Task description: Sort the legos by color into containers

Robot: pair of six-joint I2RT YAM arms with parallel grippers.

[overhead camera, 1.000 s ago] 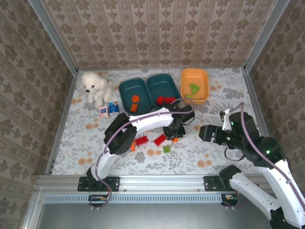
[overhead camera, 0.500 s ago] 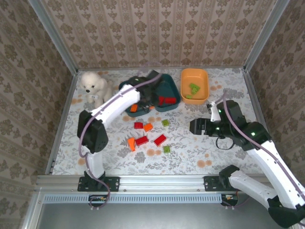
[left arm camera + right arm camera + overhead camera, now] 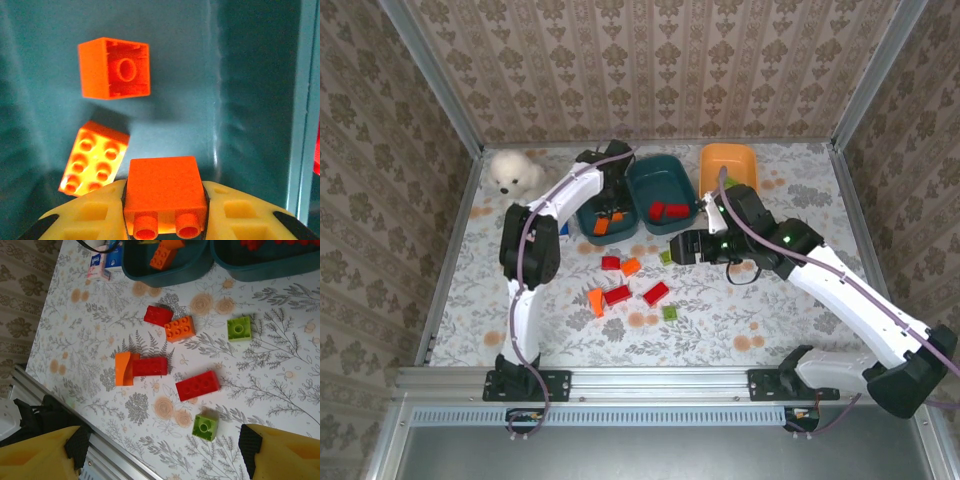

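My left gripper [image 3: 165, 227] is shut on an orange lego [image 3: 165, 192], held low inside the left teal tray [image 3: 245, 75], where two other orange legos [image 3: 114, 68] [image 3: 95, 157] lie. From above, the left gripper [image 3: 609, 212] sits in that tray [image 3: 620, 238]. The middle teal tray [image 3: 665, 180] holds red legos [image 3: 668, 211]. My right gripper [image 3: 683, 247] hangs open above the table, fingers [image 3: 40, 452] spread wide. Below it lie red legos [image 3: 198, 385] [image 3: 149, 366] [image 3: 158, 315], orange ones [image 3: 180, 328] [image 3: 123, 369] and green ones [image 3: 239, 328] [image 3: 205, 426]. The orange tray [image 3: 730, 158] is partly hidden by the right arm.
A white plush dog [image 3: 515, 172] sits at the back left. Small blue and white items [image 3: 102, 262] lie beside the left teal tray. The table's metal front rail [image 3: 100, 460] runs well in front of the right gripper. Patterned walls close in three sides.
The left arm swung from the table's middle to the left teal tray with an orange lego in its grip. The right arm moved left and forward over the loose legos.
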